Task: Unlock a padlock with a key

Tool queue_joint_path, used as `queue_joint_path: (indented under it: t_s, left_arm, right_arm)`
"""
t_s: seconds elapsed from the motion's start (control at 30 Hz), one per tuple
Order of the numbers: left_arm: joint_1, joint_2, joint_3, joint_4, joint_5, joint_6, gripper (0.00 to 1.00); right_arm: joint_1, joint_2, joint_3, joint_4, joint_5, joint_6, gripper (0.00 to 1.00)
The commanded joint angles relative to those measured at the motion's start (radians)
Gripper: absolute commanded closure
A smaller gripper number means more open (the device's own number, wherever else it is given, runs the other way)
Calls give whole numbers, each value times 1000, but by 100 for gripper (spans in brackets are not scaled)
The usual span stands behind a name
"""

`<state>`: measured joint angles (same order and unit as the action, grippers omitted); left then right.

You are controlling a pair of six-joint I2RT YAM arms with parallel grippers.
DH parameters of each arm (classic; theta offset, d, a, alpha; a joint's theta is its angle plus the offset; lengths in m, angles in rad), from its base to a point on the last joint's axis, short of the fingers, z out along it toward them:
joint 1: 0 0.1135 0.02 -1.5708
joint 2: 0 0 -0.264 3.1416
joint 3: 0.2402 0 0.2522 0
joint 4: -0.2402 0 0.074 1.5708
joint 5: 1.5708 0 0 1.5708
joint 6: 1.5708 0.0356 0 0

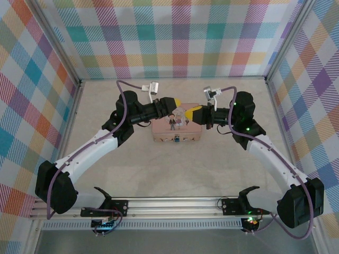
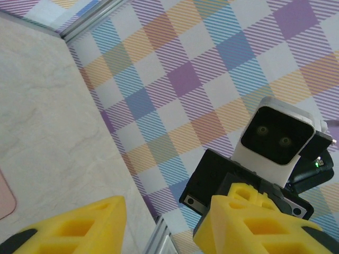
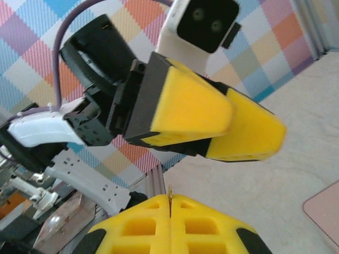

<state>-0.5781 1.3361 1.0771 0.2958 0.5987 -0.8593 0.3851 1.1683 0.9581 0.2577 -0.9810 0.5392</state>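
Above marbled tabletop (image 1: 159, 174), right jaws pinch thin metal key (image 3: 170, 191).

No legible text, labels or numbers.

Robotics lab test cell: a left arm (image 1: 90, 148) and a right arm (image 1: 270, 159) stand bolted to an aluminium rail (image 1: 175, 203) at the edge of a pale desk (image 1: 175, 174). Pastel plaid panels (image 1: 180, 37) on metal framing wall it in, with purple cables (image 1: 121, 106) running exposed.
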Motion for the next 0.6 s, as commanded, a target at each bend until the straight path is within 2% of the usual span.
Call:
queue_joint_path:
  t_s: [0.0, 0.07, 0.2, 0.33, 0.57]
  left_arm:
    - [-12, -9, 16, 68, 53, 4, 54]
    - [-20, -4, 25, 56, 66, 17, 51]
    - [-37, 0, 26, 55, 81, 35, 51]
    - [-47, -9, 3, 72, 79, 40, 46]
    - [-57, -43, -69, 95, 64, 44, 44]
  right_arm:
    - [-5, 0, 44, 3, -97, -37, 100]
    - [-5, 4, 58, -24, -99, -48, 100]
    - [-5, 17, 69, -41, -84, -46, 100]
    - [-7, 19, 76, -113, 37, -60, 100]
    - [-7, 39, 85, -74, 74, 6, 100]
